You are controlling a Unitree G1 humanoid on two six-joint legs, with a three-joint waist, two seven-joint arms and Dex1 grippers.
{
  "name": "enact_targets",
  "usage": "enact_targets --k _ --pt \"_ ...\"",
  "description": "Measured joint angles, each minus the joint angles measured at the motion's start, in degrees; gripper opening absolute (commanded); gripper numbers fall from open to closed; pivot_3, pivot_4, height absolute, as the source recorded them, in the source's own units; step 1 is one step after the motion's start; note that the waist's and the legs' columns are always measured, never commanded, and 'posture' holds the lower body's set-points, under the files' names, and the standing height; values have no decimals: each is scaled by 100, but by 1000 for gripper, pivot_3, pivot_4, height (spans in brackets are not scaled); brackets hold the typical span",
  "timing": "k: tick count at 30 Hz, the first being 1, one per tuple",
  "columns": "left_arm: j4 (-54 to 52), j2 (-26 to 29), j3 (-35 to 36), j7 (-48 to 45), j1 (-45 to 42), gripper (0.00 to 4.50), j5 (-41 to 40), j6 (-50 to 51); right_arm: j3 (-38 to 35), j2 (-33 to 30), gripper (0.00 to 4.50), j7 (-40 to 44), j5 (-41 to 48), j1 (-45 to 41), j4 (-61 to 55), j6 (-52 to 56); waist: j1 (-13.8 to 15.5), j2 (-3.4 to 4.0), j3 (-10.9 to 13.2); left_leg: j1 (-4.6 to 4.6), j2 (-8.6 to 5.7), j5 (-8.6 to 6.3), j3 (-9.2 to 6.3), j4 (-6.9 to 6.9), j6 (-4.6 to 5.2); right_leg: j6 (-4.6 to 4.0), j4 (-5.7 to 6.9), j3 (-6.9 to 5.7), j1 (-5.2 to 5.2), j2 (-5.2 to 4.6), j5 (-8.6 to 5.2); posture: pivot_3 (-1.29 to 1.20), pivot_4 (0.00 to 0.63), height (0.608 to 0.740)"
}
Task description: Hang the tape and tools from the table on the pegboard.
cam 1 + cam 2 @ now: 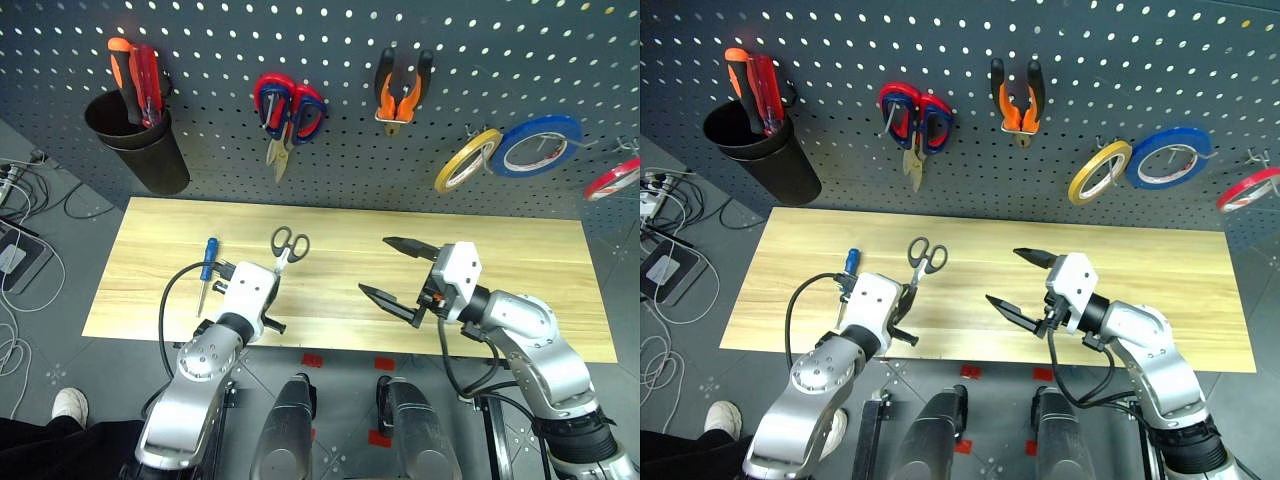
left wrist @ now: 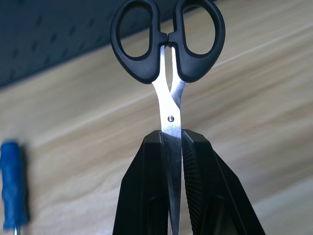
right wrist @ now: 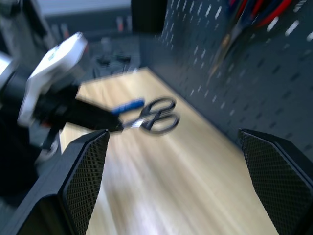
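My left gripper is shut on the blades of the small black-handled scissors, held well above the table with the handle loops toward the pegboard. The blue-handled screwdriver lies on the table just left of that gripper. My right gripper hangs open and empty over the table's middle, its black fingers wide apart. On pegboard hooks hang the orange-and-black pliers and the blue tape.
Red-handled scissors, a yellow tape roll and a red roll hang on the board. A black cup at its left holds red and orange screwdrivers. Cables and a person's shoe are on the floor at left.
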Motion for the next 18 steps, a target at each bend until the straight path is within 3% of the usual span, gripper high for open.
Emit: enact_targets --k 6,18 --pt "-149 -66 166 260 258 161 383 -1201 -395 6 4500 -112 493 46 -208 105 9 -2 -393 21 -7 14 26 -38 0 1 -1 0 9 19 0 124 145 740" --pt "625 -402 288 637 -662 161 805 -2220 -776 112 4500 -578 1079 -283 -490 416 107 -14 -917 36 -12 18 51 -48 8 0 -3 15 11 59 0 112 102 740"
